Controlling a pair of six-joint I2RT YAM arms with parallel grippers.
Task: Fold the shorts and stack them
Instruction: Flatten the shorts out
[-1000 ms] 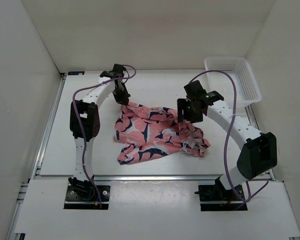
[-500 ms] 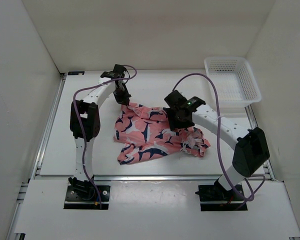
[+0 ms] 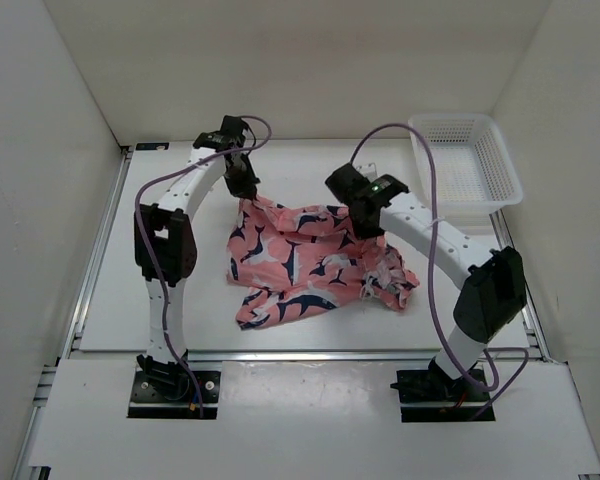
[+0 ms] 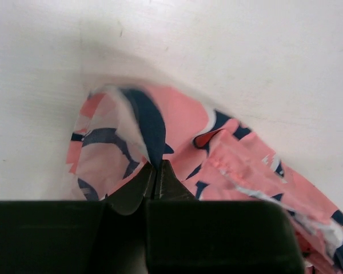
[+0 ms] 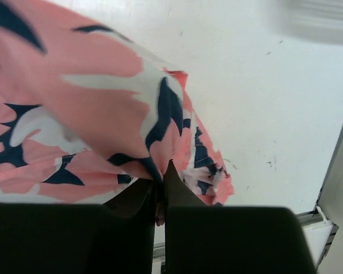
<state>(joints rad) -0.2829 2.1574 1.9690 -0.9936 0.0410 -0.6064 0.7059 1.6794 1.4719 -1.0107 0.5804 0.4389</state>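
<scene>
Shorts (image 3: 300, 265) pinched between left jaws, likewise between right jaws.

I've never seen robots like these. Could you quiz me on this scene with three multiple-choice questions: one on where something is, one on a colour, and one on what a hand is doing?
1. Where does the white basket sit?
A) far right corner of the table
B) near left corner
C) middle of the table

2. What is the main colour of the shorts?
A) green
B) pink
C) yellow

3. What is the right hand doing?
A) open over the basket
B) resting on bare table
C) shut on the shorts

Answers: 1 A, the view from above shows it at the far right. 2 B, the cloth is pink with navy-and-white shapes. 3 C, its own camera shows it pinching cloth.
</scene>
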